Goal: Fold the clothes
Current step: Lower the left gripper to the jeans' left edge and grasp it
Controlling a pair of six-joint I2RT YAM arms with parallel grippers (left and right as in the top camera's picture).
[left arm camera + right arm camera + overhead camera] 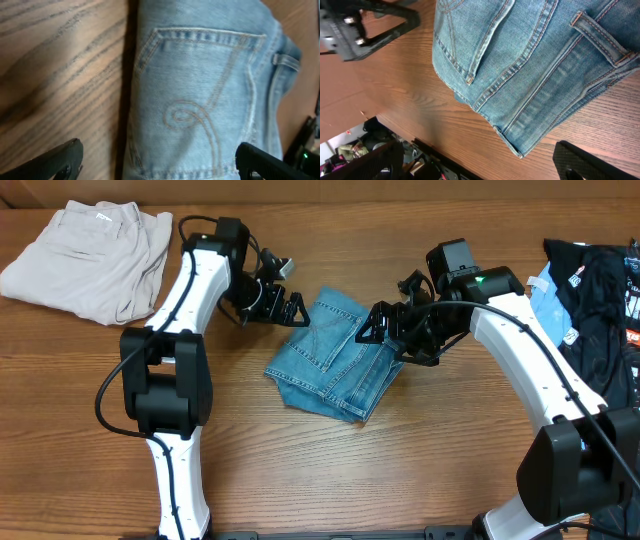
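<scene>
**Jeans folded at table centre; both grippers open, nothing held**

Position: jeans lie as a compact multi-layer bundle mid-table, back pocket facing up; left gripper sits just off the bundle's upper-left edge, right gripper over its right edge; both sets of jaws spread wide, neither touching cloth as far as I can tell.

Handling, my read: denim, so soft but with body; heavier than shirt cloth; should hold a crease and not slide much on the wood; not fragile; the stacked layers make the edges thick, so a shallow pinch will likely catch the top ply only and peel the fold open.

Where to grip: the seamed edge or waistband near the belt loop; stitching is stiffest there; take all layers at once, from the side, jaws low to the table; avoid hooking a finger in the loop or the pocket mouth.

Not ours: white folded cloth far left, black garment far right; both well apart.
</scene>
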